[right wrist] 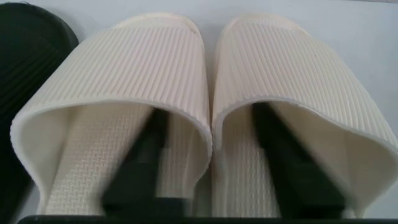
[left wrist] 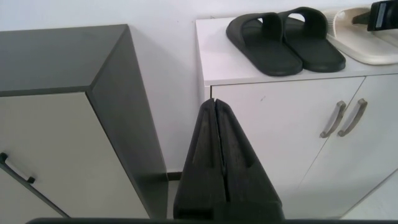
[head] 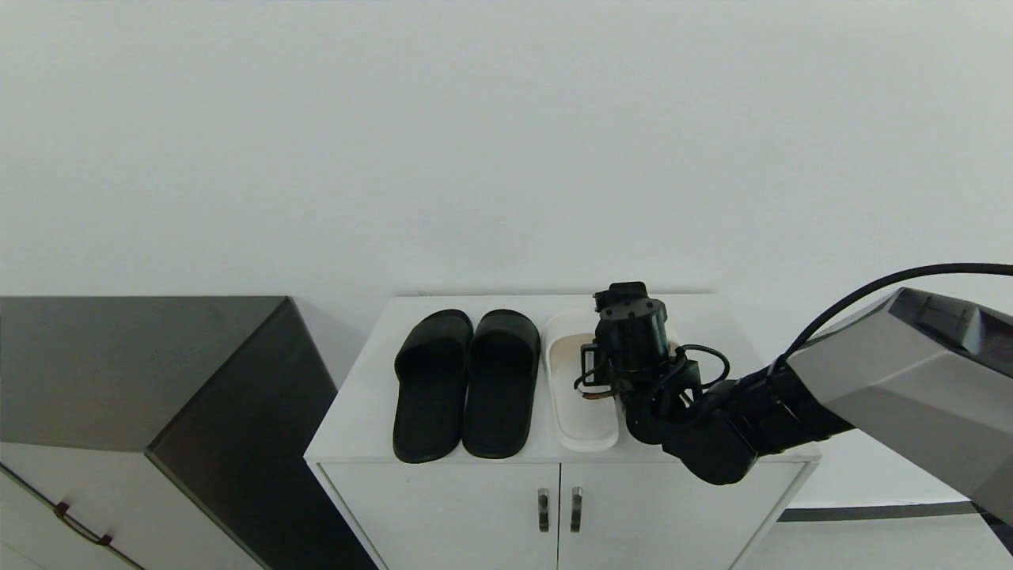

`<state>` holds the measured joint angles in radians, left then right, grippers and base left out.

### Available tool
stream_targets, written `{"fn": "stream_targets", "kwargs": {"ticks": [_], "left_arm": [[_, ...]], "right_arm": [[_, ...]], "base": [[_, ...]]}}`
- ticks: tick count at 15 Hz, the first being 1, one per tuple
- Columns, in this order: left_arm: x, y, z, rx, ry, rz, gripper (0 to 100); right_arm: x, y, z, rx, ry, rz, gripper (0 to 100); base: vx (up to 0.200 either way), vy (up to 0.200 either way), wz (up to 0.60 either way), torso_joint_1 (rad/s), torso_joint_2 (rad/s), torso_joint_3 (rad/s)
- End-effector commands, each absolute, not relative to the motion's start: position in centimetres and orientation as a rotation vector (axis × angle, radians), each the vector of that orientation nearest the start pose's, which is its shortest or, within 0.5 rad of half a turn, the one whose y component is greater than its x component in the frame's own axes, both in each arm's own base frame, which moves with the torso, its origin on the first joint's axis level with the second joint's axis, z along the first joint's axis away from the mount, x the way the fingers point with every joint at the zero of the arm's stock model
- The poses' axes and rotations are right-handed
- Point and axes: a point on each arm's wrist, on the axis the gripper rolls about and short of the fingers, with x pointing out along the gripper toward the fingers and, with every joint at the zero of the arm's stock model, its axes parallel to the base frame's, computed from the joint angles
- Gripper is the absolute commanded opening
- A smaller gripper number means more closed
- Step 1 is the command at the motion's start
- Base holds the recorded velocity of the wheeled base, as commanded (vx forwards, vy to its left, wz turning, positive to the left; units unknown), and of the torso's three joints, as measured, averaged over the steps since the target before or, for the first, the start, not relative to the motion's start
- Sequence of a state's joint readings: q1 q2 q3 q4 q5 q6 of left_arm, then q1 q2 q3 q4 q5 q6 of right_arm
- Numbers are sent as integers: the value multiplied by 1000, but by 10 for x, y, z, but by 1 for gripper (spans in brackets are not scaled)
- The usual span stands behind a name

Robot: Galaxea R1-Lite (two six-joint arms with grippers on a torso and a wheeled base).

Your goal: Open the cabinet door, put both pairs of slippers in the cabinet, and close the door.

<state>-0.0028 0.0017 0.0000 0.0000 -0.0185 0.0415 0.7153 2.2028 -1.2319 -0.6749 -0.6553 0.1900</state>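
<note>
A white cabinet (head: 443, 507) has both doors closed, with two metal handles (head: 559, 508) at the middle. On its top lie a black pair of slippers (head: 467, 384) and, to their right, a cream pair (head: 578, 412). My right gripper (head: 625, 340) hangs over the cream pair and hides most of the right cream slipper. In the right wrist view it (right wrist: 211, 171) is open, one dark finger (right wrist: 137, 168) under each cream strap (right wrist: 124, 68), with the adjoining inner walls between them. My left gripper (left wrist: 216, 109) is shut and empty, low, left of the cabinet front (left wrist: 286, 130).
A dark-topped cabinet (head: 119, 372) with a grey front and black handle (head: 79, 526) stands to the left of the white one, a narrow gap between them. A plain white wall runs behind. Floor lies open at the right of the white cabinet.
</note>
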Motion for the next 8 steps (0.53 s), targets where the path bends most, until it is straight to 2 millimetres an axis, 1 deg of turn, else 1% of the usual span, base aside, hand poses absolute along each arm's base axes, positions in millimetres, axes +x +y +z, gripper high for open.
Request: {"fn": "stream_targets", "kwargs": {"ticks": [1,3,5,6,8], "left_arm": [[-23,0,76,41,3,-22,0],[-23,0,76,41,3,-22,0],[-23,0,76,41,3,-22,0],[-23,0,76,41,3,-20,0],[-23,0,76,43,3,-20,0]], "right_arm": [[337,273,111,1,234,36,0],[336,273,112,2,231,35,0],[333,271,119,11,220,31,0],[330,269,123,11,218,33,0],[315,263,136,19,209,47,0]], "base": [[0,0,0,0,0,0],[0,0,0,0,0,0],[0,0,0,0,0,0],[0,0,0,0,0,0],[0,0,0,0,0,0]]}}
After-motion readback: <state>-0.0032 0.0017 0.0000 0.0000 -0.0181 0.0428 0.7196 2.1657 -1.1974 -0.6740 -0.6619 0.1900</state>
